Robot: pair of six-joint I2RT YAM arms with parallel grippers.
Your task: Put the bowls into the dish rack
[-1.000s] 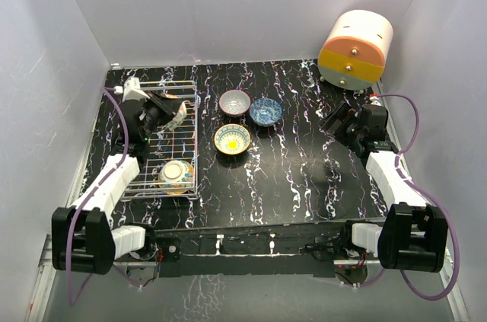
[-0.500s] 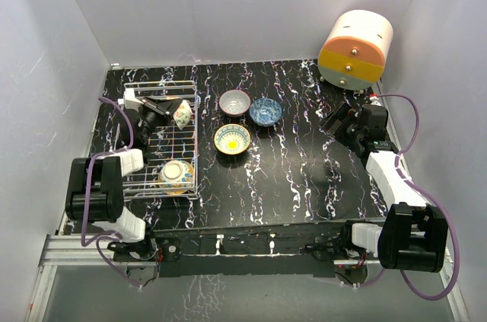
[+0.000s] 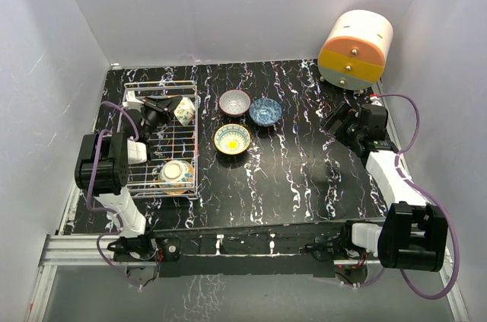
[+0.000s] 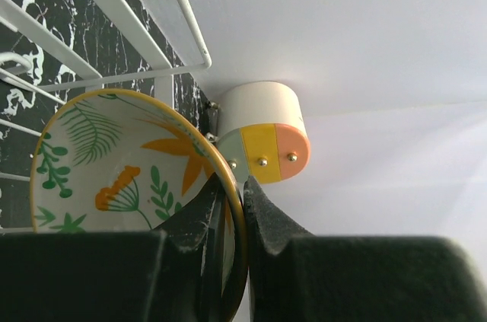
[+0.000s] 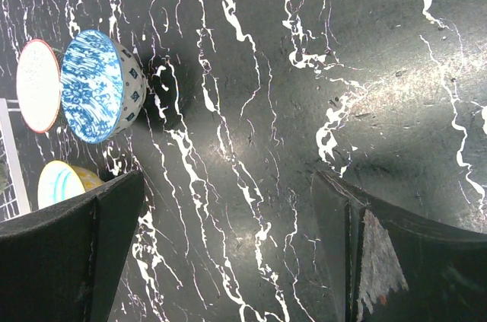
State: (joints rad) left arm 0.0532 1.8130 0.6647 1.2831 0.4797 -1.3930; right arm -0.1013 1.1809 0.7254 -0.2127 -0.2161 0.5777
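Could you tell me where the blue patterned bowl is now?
In the top view, the blue patterned bowl sits on the table just right of the grey bowl, behind the yellow-centred bowl.

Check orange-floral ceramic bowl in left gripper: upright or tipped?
Tipped. The orange-floral ceramic bowl is held on edge, left gripper pinching its rim.

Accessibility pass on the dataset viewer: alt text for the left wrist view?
The left gripper pinches the yellow rim of a floral bowl next to white wires of the dish rack. Behind stands a cream, yellow and orange drum against a white wall.
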